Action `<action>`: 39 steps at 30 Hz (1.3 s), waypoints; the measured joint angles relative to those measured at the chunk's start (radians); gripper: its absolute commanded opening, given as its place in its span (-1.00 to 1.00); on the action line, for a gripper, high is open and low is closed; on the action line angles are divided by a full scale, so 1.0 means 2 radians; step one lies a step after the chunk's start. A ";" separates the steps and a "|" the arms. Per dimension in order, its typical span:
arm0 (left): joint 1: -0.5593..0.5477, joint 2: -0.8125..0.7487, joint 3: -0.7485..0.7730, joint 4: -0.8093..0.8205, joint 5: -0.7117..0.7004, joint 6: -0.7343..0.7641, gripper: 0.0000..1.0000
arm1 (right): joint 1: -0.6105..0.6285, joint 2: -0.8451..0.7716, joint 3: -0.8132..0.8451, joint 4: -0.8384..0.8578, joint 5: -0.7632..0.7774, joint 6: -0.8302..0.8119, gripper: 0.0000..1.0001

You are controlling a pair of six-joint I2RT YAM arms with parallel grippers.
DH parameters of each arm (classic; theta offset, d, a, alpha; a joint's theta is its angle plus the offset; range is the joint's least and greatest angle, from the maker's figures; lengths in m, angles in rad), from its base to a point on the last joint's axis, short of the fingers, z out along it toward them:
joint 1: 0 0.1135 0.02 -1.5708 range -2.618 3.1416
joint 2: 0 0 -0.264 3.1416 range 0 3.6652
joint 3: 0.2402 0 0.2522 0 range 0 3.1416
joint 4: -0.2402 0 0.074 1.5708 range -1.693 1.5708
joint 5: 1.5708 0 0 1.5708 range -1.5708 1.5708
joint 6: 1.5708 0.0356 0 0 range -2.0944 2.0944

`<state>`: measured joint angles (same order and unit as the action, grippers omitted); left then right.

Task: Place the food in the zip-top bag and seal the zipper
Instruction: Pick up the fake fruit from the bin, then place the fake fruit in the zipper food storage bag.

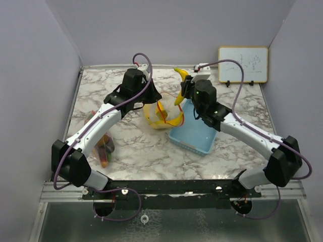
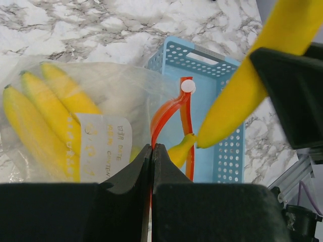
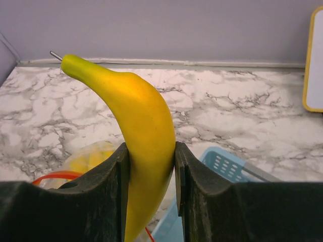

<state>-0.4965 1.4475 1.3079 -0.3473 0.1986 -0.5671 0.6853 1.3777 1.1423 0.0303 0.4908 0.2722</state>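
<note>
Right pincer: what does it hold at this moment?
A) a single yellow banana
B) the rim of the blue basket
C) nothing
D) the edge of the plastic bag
A: in the right wrist view the right pincer is closed on both sides of one yellow banana; the edge of the zip-top bag is in the left pincer.
</note>
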 measured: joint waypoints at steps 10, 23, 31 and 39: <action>0.000 0.006 0.021 -0.017 0.004 -0.002 -1.00 | 0.063 0.080 -0.005 0.171 0.069 -0.077 -0.96; 0.001 0.024 0.027 -0.018 0.006 -0.002 -1.00 | 0.116 0.128 -0.024 0.177 0.118 -0.042 0.21; 0.002 0.027 0.028 -0.018 0.008 -0.002 -1.00 | 0.114 0.097 -0.024 0.093 0.142 -0.030 0.48; 0.002 0.027 0.040 -0.022 0.007 0.001 -1.00 | 0.054 -0.008 -0.037 -0.050 0.103 0.063 0.31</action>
<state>-0.4931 1.5017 1.3888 -0.3920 0.2131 -0.5655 0.7929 1.3621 1.0676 -0.0696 0.6960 0.3981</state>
